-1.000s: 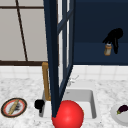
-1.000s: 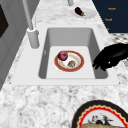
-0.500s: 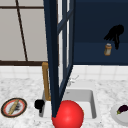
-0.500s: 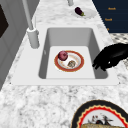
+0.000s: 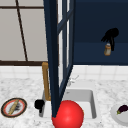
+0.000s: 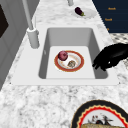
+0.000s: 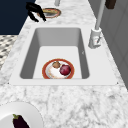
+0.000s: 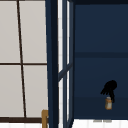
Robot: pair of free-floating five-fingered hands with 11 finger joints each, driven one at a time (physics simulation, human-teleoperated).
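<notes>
Your right hand (image 5: 110, 35) is up inside the open dark-blue wall cabinet (image 5: 100, 30), fingers and thumb apart just above and behind a small amber jar (image 5: 107, 49), not gripping it. The jar stands upright beneath the fingertips, on the cabinet floor as far as the front view shows. The upper view agrees: the right hand (image 8: 109, 88) is open above the jar (image 8: 108, 103), which sits a little above the cabinet's lower edge.

Your left hand (image 5: 39, 104) idles in the air at the front left corner of the sink (image 5: 93, 105). In the left side view this hand (image 6: 110, 58) hovers over the sink's rim with its fingers drooping loosely and holding nothing.

As I judge it, the step in hand is the reach — the jar is not yet gripped and rests on the cabinet floor. Any move from here with the jar calls for grasping it first, and you need to mind the open cabinet door (image 5: 58, 57), which juts forward well to the left of the hand.

Down in the basin a red-rimmed plate (image 6: 79, 67) holds a dark red round fruit (image 6: 63, 55) and a brownish lump (image 6: 71, 63) just beside it. The faucet (image 6: 32, 35) stands on the wall side. An eggplant (image 5: 123, 109) lies on a white plate (image 5: 115, 115) on the right counter, and a patterned plate (image 5: 23, 103) lies on the left — both well apart from the jar.
</notes>
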